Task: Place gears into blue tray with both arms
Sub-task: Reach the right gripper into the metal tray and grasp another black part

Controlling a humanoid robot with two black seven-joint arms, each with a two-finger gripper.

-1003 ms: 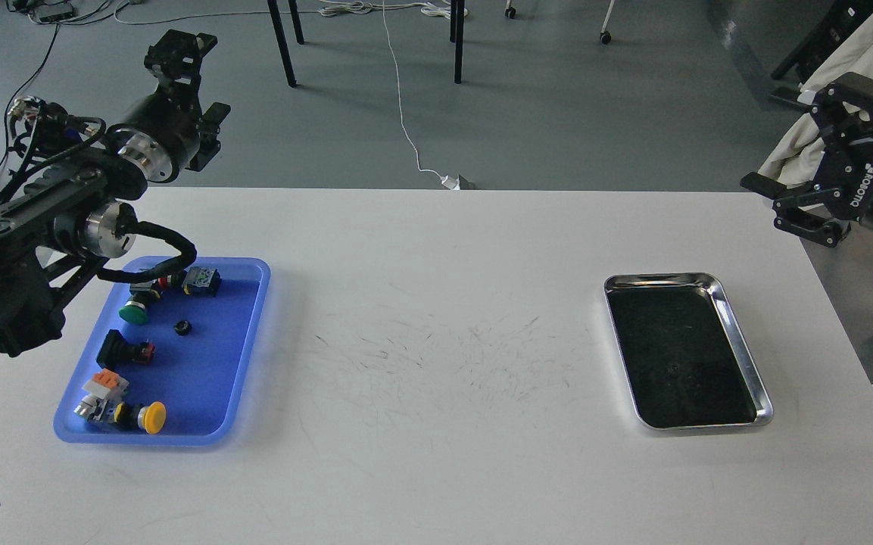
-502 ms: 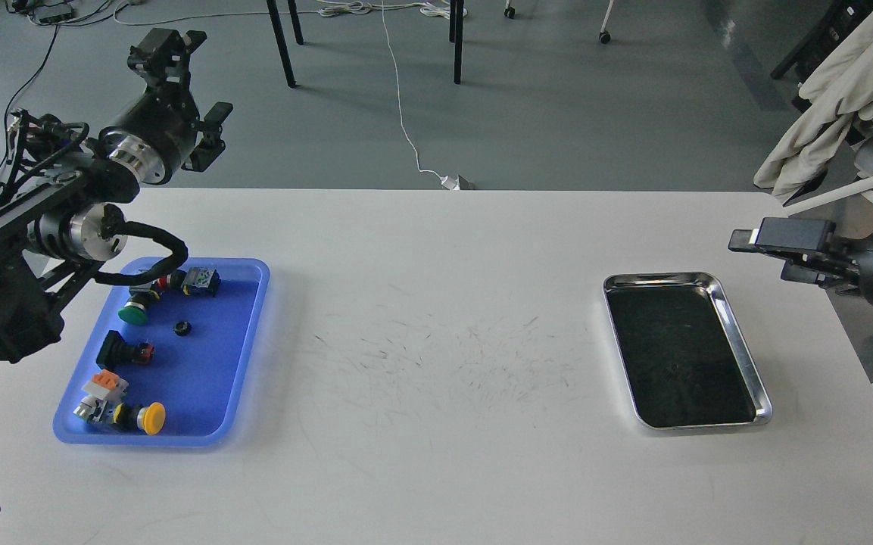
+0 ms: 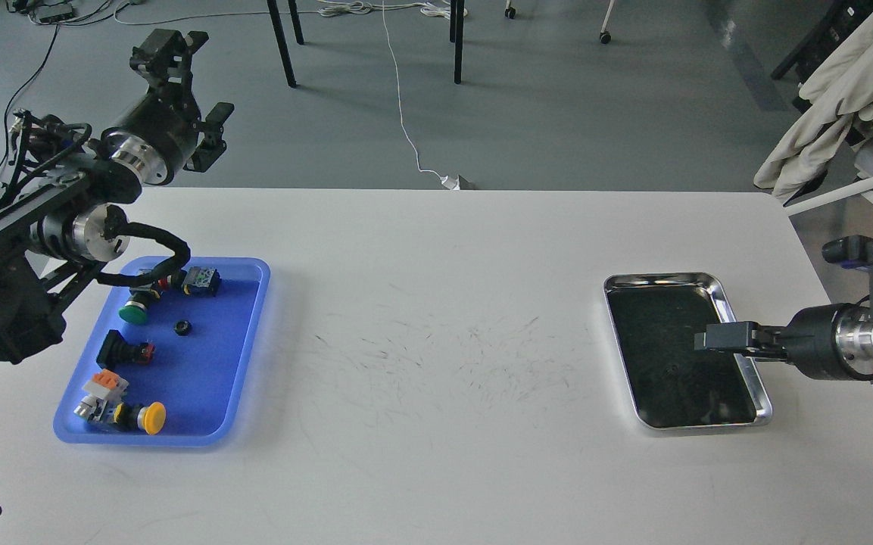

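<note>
One small black gear (image 3: 182,328) lies on the floor of the blue tray (image 3: 213,371) at the table's left side. My left gripper (image 3: 195,79) hangs high beyond the tray's far end, past the table's back edge, its fingers spread open and empty. My right gripper (image 3: 711,338) comes in from the right, low over the middle of the steel tray (image 3: 718,281). It is seen edge-on as one dark bar, so its fingers cannot be told apart. No gear can be made out against the steel tray's dark inside.
Several push-buttons share the blue tray: a green one (image 3: 133,312), a black and red one (image 3: 126,350), a yellow one (image 3: 150,417) and an orange-topped one (image 3: 103,386). A chair with a draped cloth (image 3: 837,91) stands off the table's far right corner.
My right arm has swung down and leftward from beyond the table's right edge to low over the steel tray. The left arm has barely shifted.
</note>
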